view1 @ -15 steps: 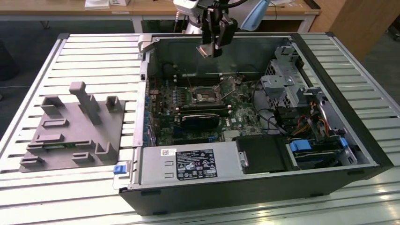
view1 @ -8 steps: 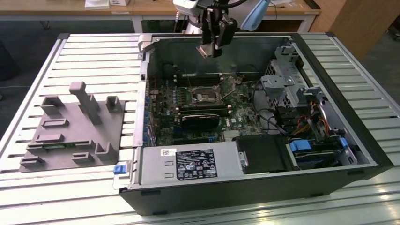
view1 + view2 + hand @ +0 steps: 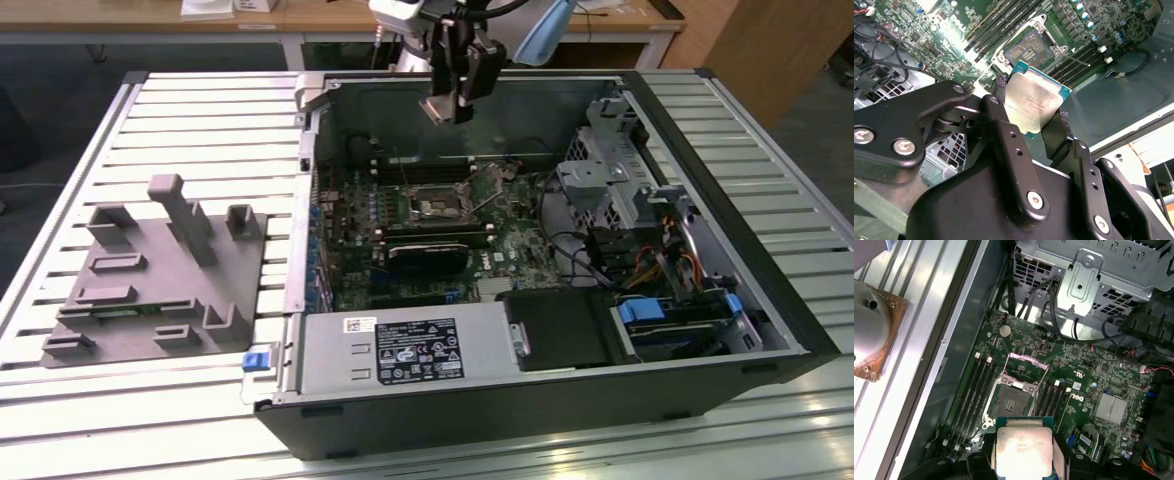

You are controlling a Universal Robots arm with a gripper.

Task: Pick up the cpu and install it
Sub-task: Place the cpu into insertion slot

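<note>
A pale metal table (image 3: 200,110) made of long parallel slats is shown in the exterior view. Toward that view's left a grey plastic block (image 3: 154,275) with upright posts is laid flat on it, and just beside the block an open black computer case (image 3: 534,410) is laid on its side. In the first wrist view, a round silver part (image 3: 871,330) on a copper-coloured plate is set on the slats beside the case wall.

Gripper (image 3: 447,105): hanging tip-down, upper middle of the exterior view.
Fingers (image 3: 1004,130): clamped on opposite edges of the cpu (image 3: 1035,97).
</note>
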